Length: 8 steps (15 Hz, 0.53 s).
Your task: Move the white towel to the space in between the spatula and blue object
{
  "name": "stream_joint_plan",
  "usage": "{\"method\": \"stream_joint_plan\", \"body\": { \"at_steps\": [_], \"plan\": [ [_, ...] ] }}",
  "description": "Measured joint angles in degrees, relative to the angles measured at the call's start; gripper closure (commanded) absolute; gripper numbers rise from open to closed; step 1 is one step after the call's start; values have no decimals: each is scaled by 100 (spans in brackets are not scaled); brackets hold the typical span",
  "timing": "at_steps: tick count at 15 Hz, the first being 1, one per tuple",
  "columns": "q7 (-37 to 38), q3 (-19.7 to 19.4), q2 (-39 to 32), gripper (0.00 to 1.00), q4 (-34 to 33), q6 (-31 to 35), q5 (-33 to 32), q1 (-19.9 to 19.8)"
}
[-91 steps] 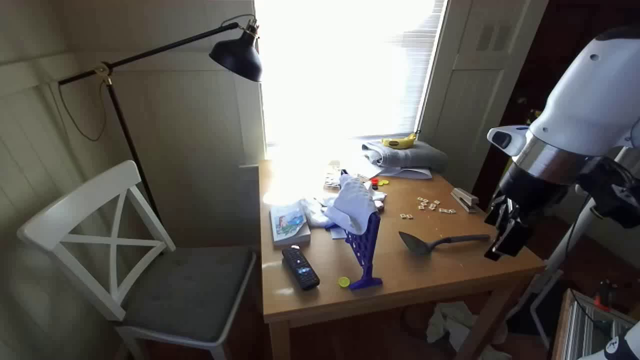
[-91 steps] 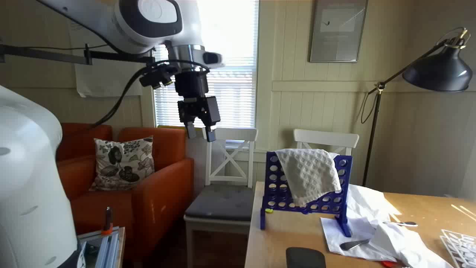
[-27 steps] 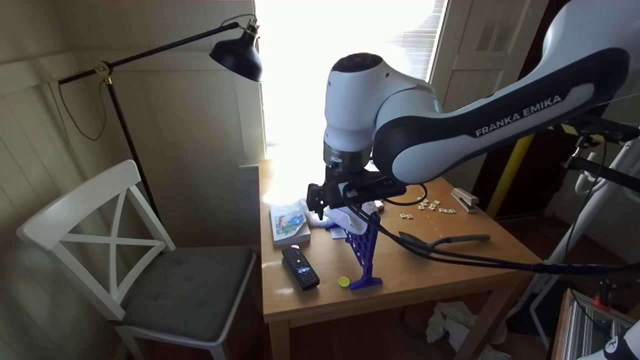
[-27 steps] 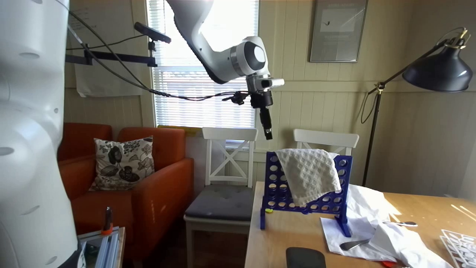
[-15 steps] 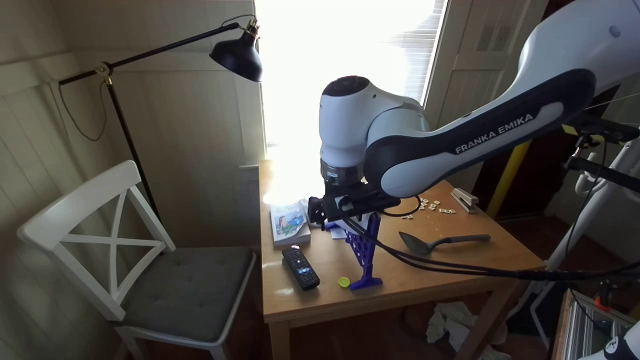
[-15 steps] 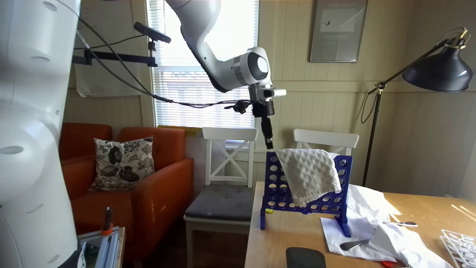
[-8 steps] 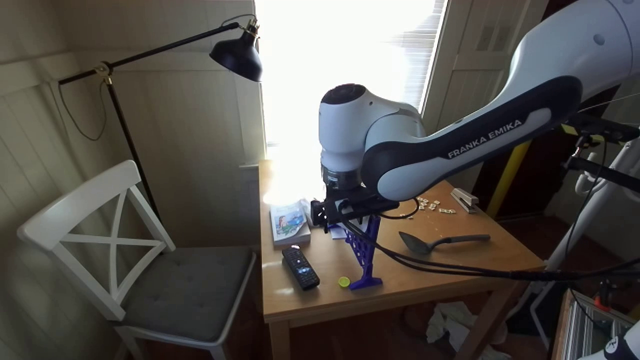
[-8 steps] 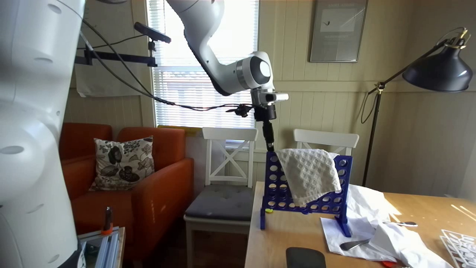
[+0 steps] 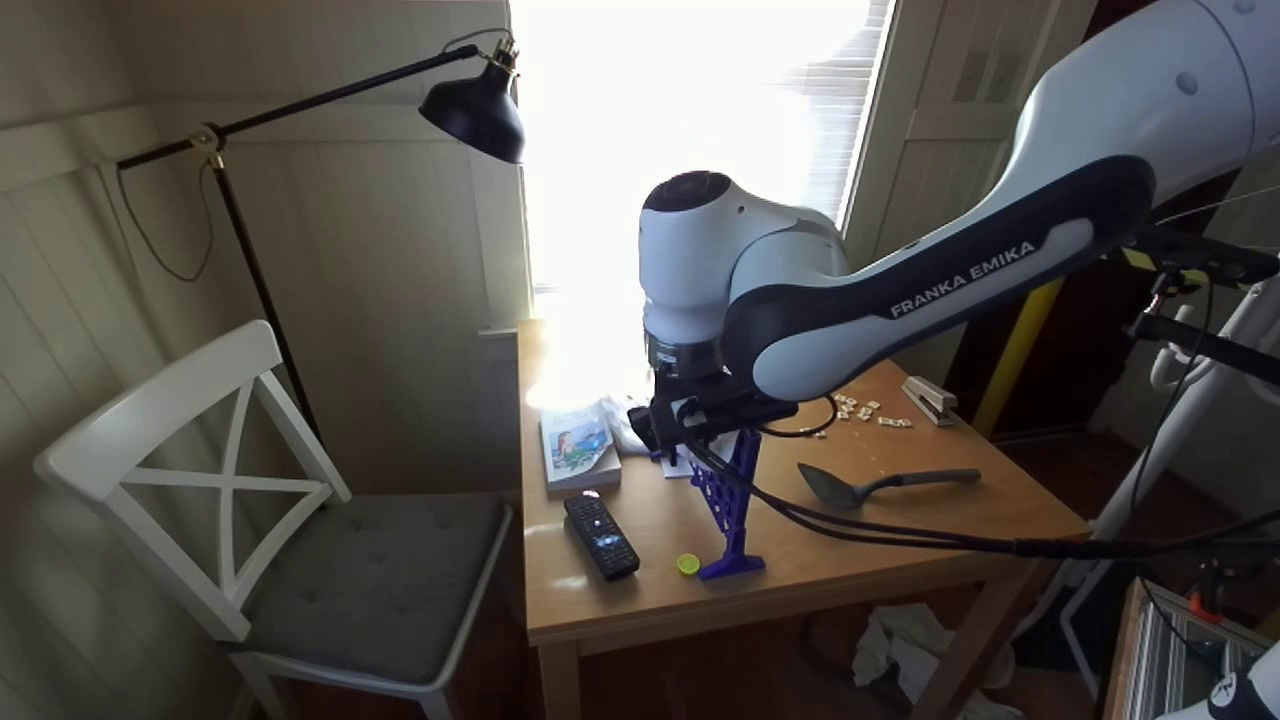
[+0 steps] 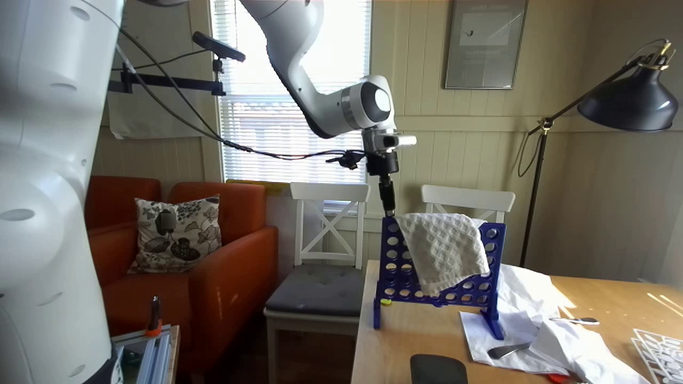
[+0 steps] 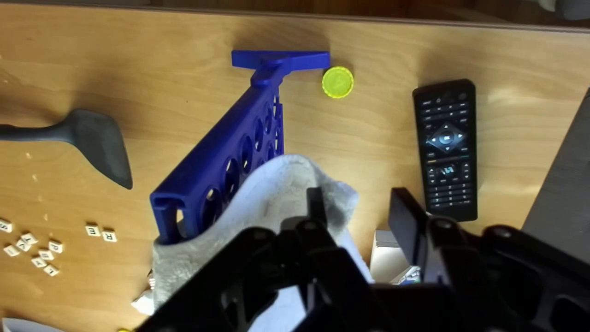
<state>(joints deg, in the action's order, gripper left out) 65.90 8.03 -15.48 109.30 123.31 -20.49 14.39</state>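
The white towel [image 10: 445, 250] hangs draped over the top of the blue object [image 10: 392, 256], an upright grid panel with round holes. In the wrist view, the towel [image 11: 272, 198] covers the lower end of the blue object [image 11: 203, 157]. My gripper [image 11: 362, 203] stands open, with a clear gap between its fingers. One fingertip [image 11: 316, 203] is over the towel; a towel corner pokes past it into the gap, ungripped. In an exterior view my gripper [image 10: 390, 212] is at the level of the panel's top edge. The dark spatula [image 9: 832, 487] lies flat on the table, apart from the panel.
A black remote [image 11: 446, 152] and a yellow disc [image 11: 338, 82] lie on the towel's side of the panel. A book [image 9: 580, 445], letter tiles [image 9: 860, 408], a stapler [image 9: 930, 400] and white papers [image 10: 533, 341] are also on the table. Arm cables [image 9: 900, 540] pass above the spatula.
My arm has swung from beside the table to above the towel and come down to the panel's top. The fingers have drawn somewhat closer together. Towel, panel and spatula have not moved.
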Motion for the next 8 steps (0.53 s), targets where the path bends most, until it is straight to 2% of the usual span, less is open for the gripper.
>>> {"method": "stream_joint_plan", "body": {
  "at_steps": [2,8],
  "plan": [
    [0,-3,0,100,-4,0,0,0],
    [0,-21,11,99,-14,0,0,0]
  ]
}}
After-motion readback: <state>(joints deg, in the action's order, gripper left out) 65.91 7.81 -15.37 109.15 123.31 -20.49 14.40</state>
